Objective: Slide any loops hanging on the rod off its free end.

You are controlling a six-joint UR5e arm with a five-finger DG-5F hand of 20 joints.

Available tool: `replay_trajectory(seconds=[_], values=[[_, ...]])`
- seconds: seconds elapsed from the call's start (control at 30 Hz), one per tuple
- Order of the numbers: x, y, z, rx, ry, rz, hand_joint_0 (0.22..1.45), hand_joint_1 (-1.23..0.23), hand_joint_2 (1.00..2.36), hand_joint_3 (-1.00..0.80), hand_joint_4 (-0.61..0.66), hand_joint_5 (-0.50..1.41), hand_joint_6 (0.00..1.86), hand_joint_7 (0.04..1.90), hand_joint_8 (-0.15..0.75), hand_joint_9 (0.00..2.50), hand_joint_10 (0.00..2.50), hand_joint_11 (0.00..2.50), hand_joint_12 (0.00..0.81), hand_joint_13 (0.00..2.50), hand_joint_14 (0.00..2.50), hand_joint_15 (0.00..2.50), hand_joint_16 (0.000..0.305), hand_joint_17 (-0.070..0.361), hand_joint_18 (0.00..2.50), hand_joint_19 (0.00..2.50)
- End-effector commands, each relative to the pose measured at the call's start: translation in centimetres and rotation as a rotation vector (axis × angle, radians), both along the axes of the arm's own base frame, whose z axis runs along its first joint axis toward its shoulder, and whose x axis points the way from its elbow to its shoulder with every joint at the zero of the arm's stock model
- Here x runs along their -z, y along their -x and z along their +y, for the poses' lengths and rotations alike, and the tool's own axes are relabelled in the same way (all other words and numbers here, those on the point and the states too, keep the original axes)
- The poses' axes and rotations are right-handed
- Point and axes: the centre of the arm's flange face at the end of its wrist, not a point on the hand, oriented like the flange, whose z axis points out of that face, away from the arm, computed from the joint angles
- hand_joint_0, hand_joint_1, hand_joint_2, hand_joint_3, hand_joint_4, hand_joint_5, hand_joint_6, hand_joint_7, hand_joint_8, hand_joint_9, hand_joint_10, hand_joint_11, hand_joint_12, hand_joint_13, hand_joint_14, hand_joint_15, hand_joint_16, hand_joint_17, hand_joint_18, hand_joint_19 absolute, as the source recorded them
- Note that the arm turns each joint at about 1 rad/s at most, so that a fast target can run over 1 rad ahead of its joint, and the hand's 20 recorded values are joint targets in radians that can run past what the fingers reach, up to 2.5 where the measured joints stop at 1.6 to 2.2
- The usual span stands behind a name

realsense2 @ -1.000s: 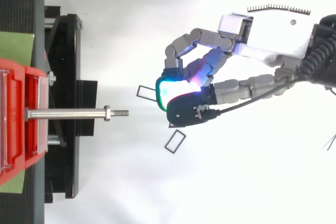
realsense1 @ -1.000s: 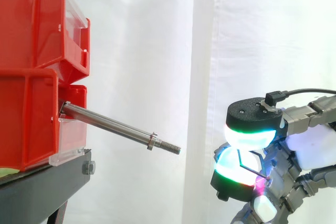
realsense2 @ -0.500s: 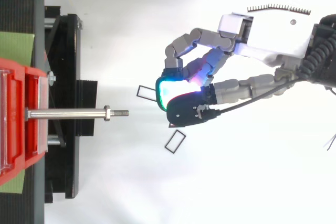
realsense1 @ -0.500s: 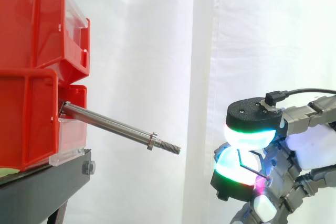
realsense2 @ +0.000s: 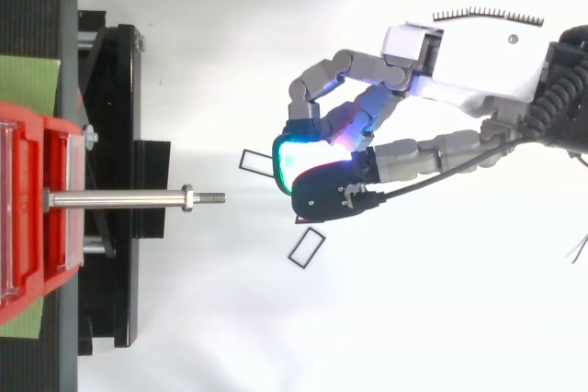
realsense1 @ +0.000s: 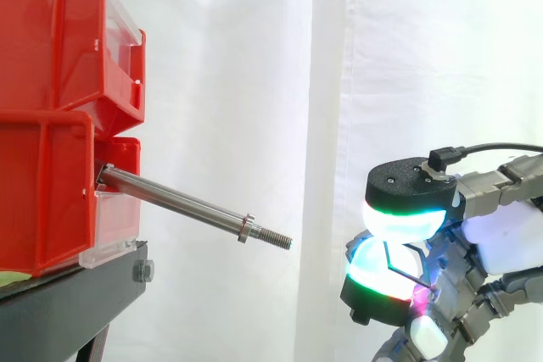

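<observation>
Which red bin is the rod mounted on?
The lower red bin: the rod juts out from its front face, beneath the upper red bin.

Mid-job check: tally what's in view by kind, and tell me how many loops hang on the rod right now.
Red bins: 2
Rod: 1
Loops hanging on the rod: 0
Hand: 1
Thin dark wire pinched in the hand: 1
Black rectangular outlines near the hand, top view: 2
Total: 7
</observation>
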Motion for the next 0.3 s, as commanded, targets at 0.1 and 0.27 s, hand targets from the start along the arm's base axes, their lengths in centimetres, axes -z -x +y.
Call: replay_trajectory(seconds=[0.1,0.27], values=[[0.01,0.01,-0.02,0.000,0.000,0.000,0.59,-0.67,1.02,-0.02,0.13,-0.15,0.90,1.18,0.372,1.13,0.00,0.00,0.384,0.72,0.00,0.16,0.060,0.135,0.73,0.33],[0.01,0.01,-0.02,0.000,0.000,0.000,0.59,-0.67,1.02,-0.02,0.13,-0.15,0.90,1.18,0.406,1.13,0.00,0.03,0.388,0.73,0.01,0.16,0.060,0.135,0.73,0.33]])
